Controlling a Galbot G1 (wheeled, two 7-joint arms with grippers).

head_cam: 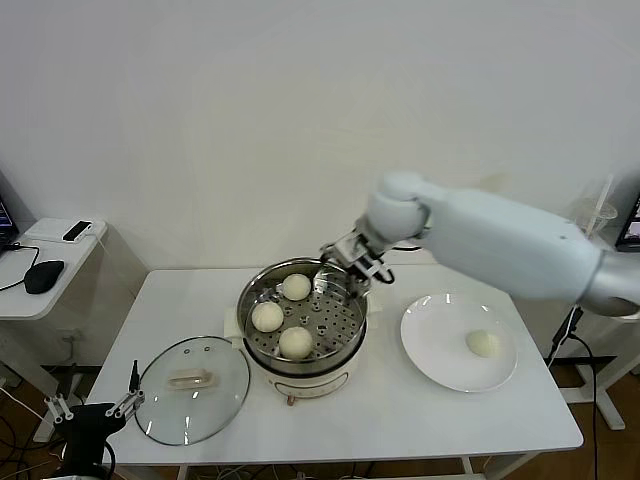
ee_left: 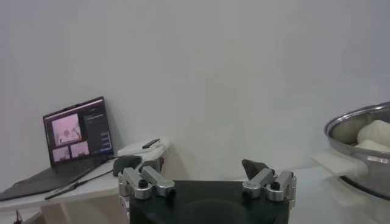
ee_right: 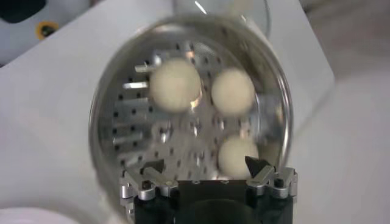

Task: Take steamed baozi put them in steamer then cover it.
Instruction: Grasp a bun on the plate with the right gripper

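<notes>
- Two grippers show: the left gripper (ee_left: 207, 182) is parked low at the near left corner of the table (head_cam: 400, 410), its jaws spread wide and holding nothing
- One cover (head_cam: 192, 388) lies flat on the table just beside that parked arm, handle up, near the steamer but not on it
- One steamer (head_cam: 262, 352) stands mid-table with three steamed baozi (head_cam: 296, 342) on its perforated tray; in the right wrist view the same three (ee_right: 175, 84) sit apart from one another with bare tray between them
- One white plate (head_cam: 430, 345) lies to the right of the steamer, carrying the fourth bun (head_cam: 483, 343), alone
- Farthest back, the right gripper (head_cam: 352, 262) hangs over the steamer's far rim, jaws spread apart and empty, as the right wrist view (ee_right: 207, 165) shows
- By my reckoning the task is about three parts in five done: three buns are in, one is left on the plate, and the covering is not yet begun
- What remains, I judge, is fetching the last bun from the plate into the open patch of tray, then lifting the cover by its handle onto the pot
</notes>
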